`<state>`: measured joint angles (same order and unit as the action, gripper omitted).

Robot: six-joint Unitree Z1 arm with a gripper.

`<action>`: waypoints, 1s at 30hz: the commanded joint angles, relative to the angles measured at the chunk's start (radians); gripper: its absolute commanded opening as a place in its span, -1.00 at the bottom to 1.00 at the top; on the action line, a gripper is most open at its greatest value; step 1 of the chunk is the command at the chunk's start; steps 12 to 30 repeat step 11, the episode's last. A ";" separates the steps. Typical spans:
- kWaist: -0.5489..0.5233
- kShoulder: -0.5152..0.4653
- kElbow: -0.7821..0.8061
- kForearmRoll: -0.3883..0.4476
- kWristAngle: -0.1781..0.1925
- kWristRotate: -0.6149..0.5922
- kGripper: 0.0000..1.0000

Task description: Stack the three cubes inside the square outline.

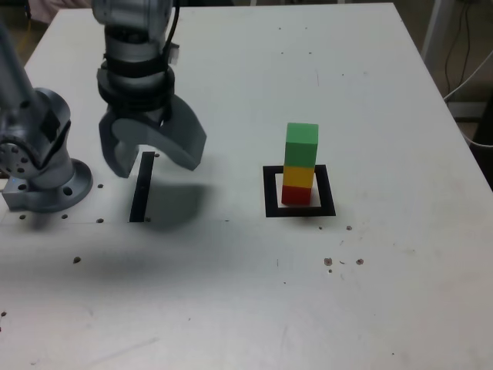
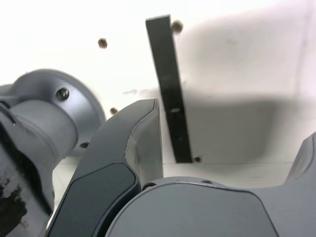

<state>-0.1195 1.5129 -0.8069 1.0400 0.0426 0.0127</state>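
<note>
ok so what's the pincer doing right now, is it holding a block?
Pincer: wide open, holding nothing; the blocks are stacked away from it.

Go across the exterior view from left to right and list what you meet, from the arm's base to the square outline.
Arm's round base → thin black strip → black square outline, with the cube stack inside it: red at the bottom, yellow above, green on top.
</note>
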 commanded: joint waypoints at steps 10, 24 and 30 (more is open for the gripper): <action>-0.002 -0.029 0.023 0.076 -0.061 0.009 0.99; -0.002 -0.032 0.024 0.079 -0.062 0.009 0.99; -0.002 -0.032 0.024 0.079 -0.062 0.009 0.99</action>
